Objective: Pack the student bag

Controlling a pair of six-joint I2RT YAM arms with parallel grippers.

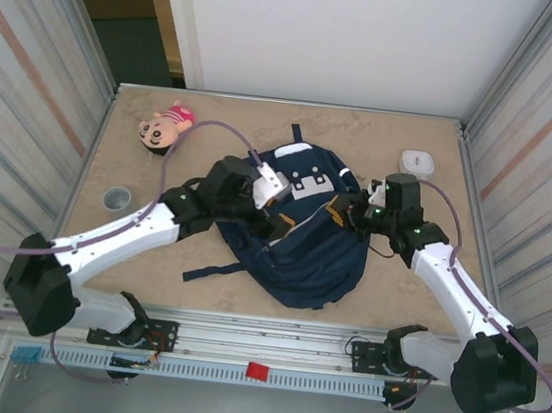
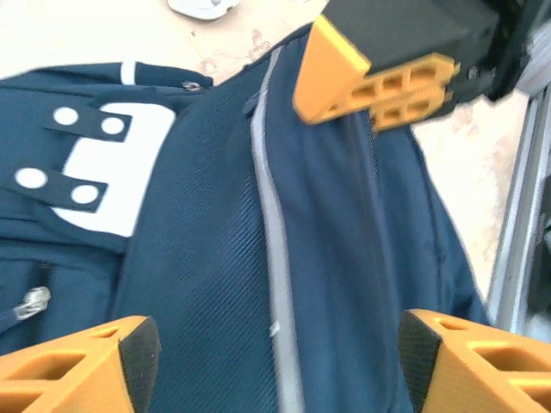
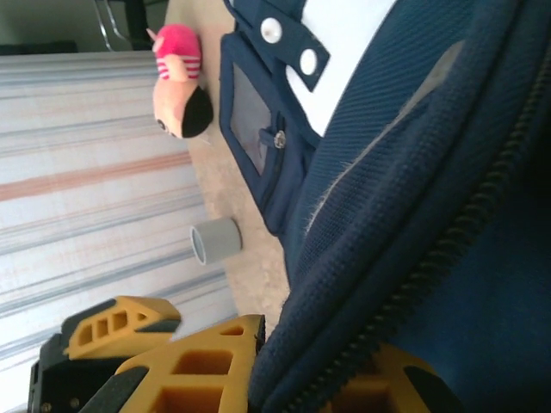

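The student bag point(image 1: 301, 245), a large navy-blue fabric backpack with grey trim stripes and white patches, lay flat near the middle of the beige stone-patterned table point(image 1: 386, 134). Its long axis ran from far to near, and the near end swung slightly toward the right. The top, with its small dark carry loop, pointed at the far wall. The rounded bottom reached almost to the table's near edge, and a dark strap trailed out to the left.

The right gripper point(image 3: 293, 387) was clamped on a fold of the backpack's right side beside a zip line, with fabric bunched between its orange fingers. The left gripper point(image 2: 275, 361) hung over the backpack's upper middle, its jaws spread wide with nothing between them and a grey trim stripe running below the gap.

To the left, bare table lay between the backpack and a small grey cylindrical cup point(image 1: 117, 197). A pink-and-tan plush doll point(image 1: 165, 128) lay well apart near the far left corner. A small white rounded object point(image 1: 418, 164) sat near the far right corner. On the right, a narrower strip of table separated the backpack from the ribbed metal wall point(image 1: 525, 146).
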